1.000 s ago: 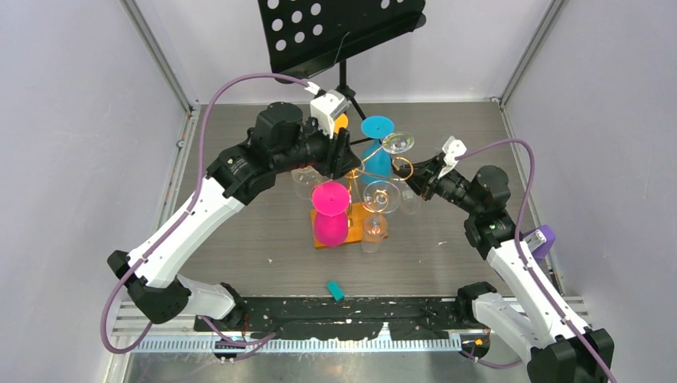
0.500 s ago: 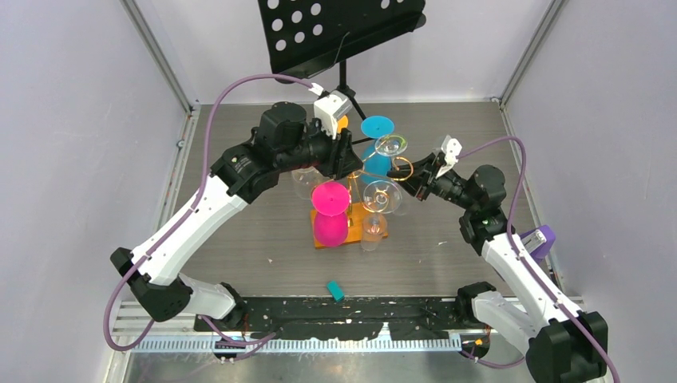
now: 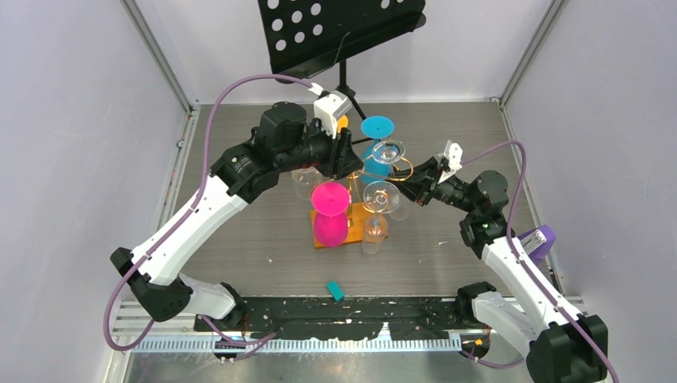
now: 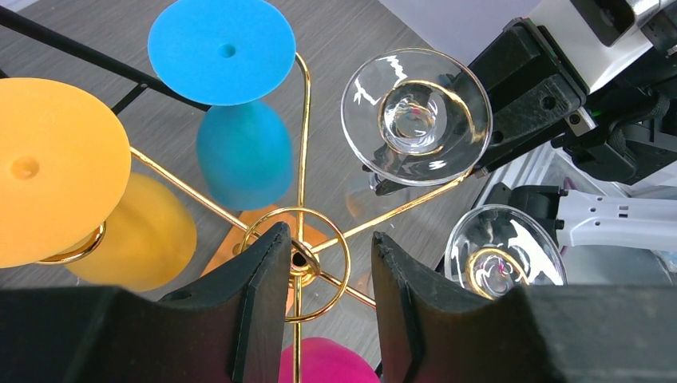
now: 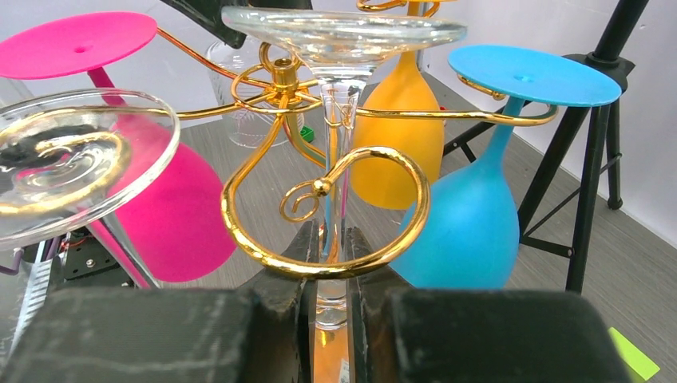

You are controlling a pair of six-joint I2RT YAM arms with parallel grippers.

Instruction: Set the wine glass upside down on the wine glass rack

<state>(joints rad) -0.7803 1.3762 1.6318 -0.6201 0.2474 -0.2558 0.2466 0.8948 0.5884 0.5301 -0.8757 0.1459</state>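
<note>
The clear wine glass (image 3: 389, 149) hangs upside down, foot up, with my right gripper (image 5: 333, 233) shut on its stem. In the right wrist view its foot (image 5: 343, 28) stands well above a curled gold loop (image 5: 319, 267) of the wine glass rack (image 4: 299, 259). From the left wrist the loop shows through the foot (image 4: 415, 116), around the stem. My left gripper (image 4: 329, 233) hovers over the rack's central hub. Its jaws are apart, and the hub lies between them beside the left finger (image 4: 267, 263). The orange base (image 3: 357, 217) is partly hidden.
Pink (image 3: 330, 211), blue (image 3: 377, 128) and orange (image 3: 342, 124) glasses and another clear one (image 3: 381, 195) hang on the rack. A black perforated music stand (image 3: 335, 28) rises behind. A small teal block (image 3: 335, 290) lies near the front edge.
My right gripper has carried the clear glass a little left and inward toward the rack's loop. The left jaws have narrowed slightly over the hub.
</note>
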